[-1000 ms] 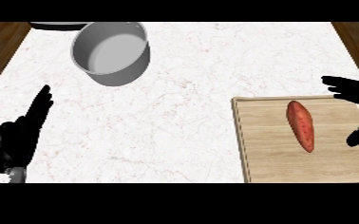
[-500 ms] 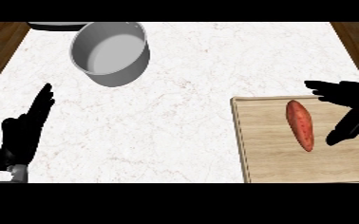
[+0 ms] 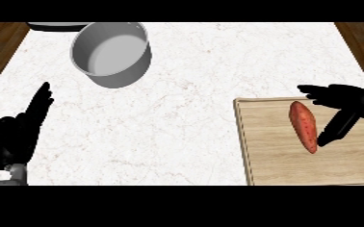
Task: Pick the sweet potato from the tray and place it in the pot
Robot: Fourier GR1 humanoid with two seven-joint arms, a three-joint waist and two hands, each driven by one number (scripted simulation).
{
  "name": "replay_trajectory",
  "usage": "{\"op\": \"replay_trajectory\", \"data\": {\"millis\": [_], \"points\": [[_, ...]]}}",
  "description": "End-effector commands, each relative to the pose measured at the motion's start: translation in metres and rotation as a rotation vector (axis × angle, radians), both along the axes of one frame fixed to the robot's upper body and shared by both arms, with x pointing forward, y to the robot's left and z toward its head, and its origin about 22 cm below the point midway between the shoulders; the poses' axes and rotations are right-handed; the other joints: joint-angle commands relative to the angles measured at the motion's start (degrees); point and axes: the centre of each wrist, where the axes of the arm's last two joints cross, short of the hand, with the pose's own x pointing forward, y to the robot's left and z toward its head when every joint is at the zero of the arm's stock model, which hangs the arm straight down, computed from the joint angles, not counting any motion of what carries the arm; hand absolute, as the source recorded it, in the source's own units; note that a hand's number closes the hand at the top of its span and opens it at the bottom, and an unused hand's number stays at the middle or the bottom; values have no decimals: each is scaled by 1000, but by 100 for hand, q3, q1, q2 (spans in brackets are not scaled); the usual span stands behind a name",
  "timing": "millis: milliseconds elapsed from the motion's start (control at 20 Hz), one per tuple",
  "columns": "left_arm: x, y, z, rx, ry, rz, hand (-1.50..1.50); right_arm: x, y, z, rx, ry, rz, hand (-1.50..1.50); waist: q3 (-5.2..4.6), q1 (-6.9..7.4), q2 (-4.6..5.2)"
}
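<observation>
An orange-red sweet potato (image 3: 304, 126) lies lengthwise on a light wooden tray (image 3: 274, 149) at the lower right. My right hand (image 3: 341, 109) comes in from the right edge, open, its fingers spread just beyond the potato's far end and its thumb beside the potato's right flank; I cannot tell whether it touches. A grey metal pot (image 3: 112, 54) stands at the upper left of the white marble counter, nothing inside it. My left hand (image 3: 25, 127) rests open at the lower left edge, fingers pointing up.
A dark rim of another vessel (image 3: 55, 26) shows at the top left behind the pot. Brown wood (image 3: 8, 38) borders the counter on the left and right sides. Bare marble (image 3: 192, 101) lies between pot and tray.
My right hand has moved leftward from the right edge until it is close around the sweet potato. The potato, the pot and the left hand have stayed in place.
</observation>
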Motion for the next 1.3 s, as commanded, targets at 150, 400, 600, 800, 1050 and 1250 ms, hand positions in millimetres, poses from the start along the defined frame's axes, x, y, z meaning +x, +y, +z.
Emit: {"op": "replay_trajectory", "data": {"millis": [150,400,600,800,1050,1250], "points": [[-13,-4,5,1,5,1,0,11,18,-17,-4,10,-20,-150,5,24,2],[-13,-2,-1,-4,6,-3,0,3,24,-42,-1,16,-18,-150,6,32,8],[-4,-15,-10,-11,11,0,0,-13,22,-39,14,-16,84,150,5,-26,2],[-14,-4,-1,13,0,10,0,-3,6,-31,15,-60,63,150,7,34,9],[-2,10,-3,-13,1,-4,0,-9,12,-28,29,-68,72,150,2,-27,-4],[8,-24,-4,-6,-10,-108,0,21,178,43,76,-356,824,150,18,751,-4]]}}
